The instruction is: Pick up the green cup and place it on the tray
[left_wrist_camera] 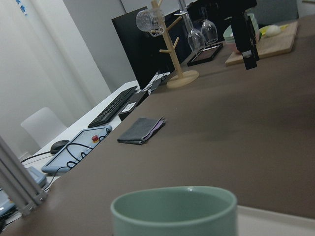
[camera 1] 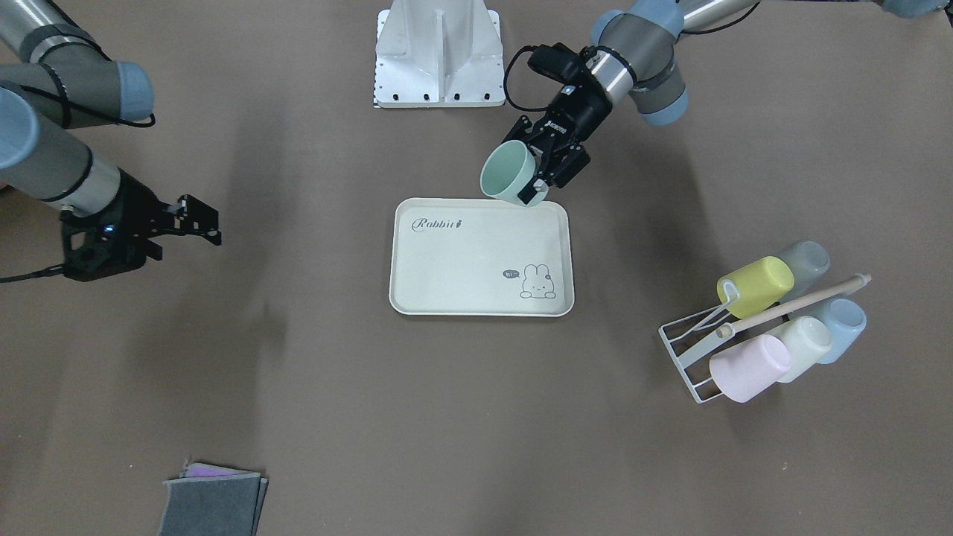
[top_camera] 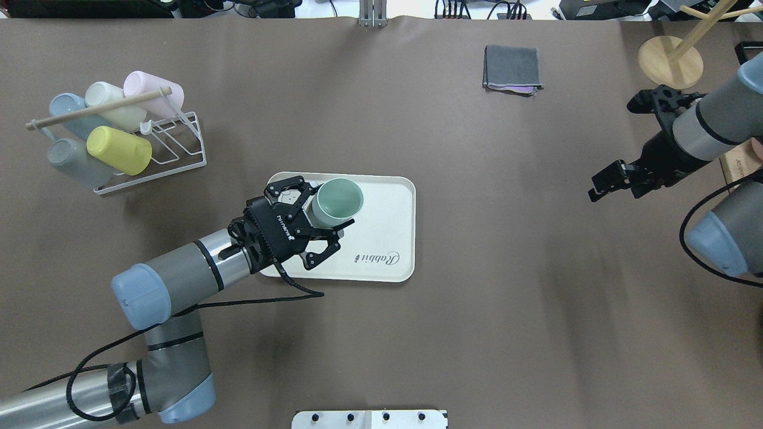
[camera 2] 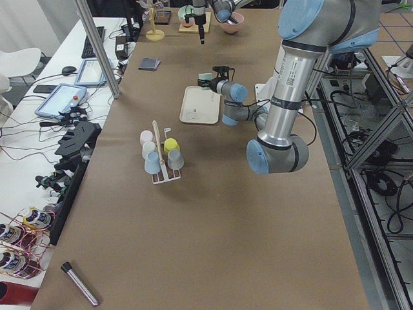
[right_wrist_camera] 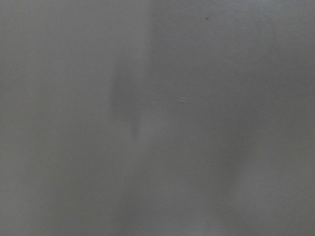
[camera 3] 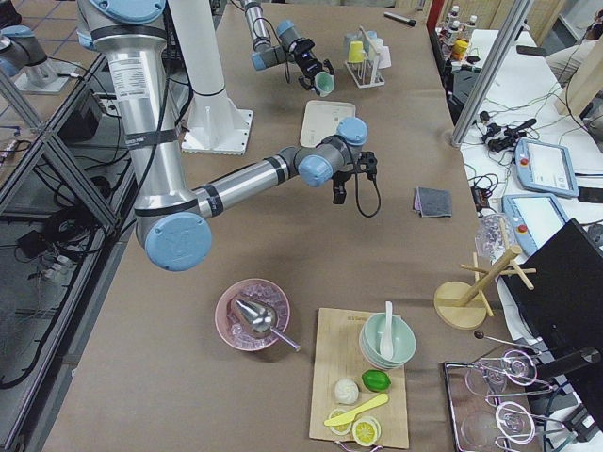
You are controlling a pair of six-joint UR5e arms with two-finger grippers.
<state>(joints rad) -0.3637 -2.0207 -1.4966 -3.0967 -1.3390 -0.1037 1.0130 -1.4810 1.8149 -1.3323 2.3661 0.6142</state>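
While the left gripper (camera 1: pixel 537 173) clamps the green cup (camera 1: pixel 508 173) above the tray's (camera 1: pixel 461 298) top edge at the front view's centre, the right gripper (camera 1: pixel 195 219) sits mid-left, open and empty. Overhead, the cup (top_camera: pixel 338 200) hangs over the tray's (top_camera: pixel 387 208) upper left. The left wrist view shows the cup's rim (left_wrist_camera: pixel 174 206) at bottom centre.

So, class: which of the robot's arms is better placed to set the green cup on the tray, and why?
The left. Its end effector is shut on the green cup, right over the tray. The right end effector is empty and far off to the side.
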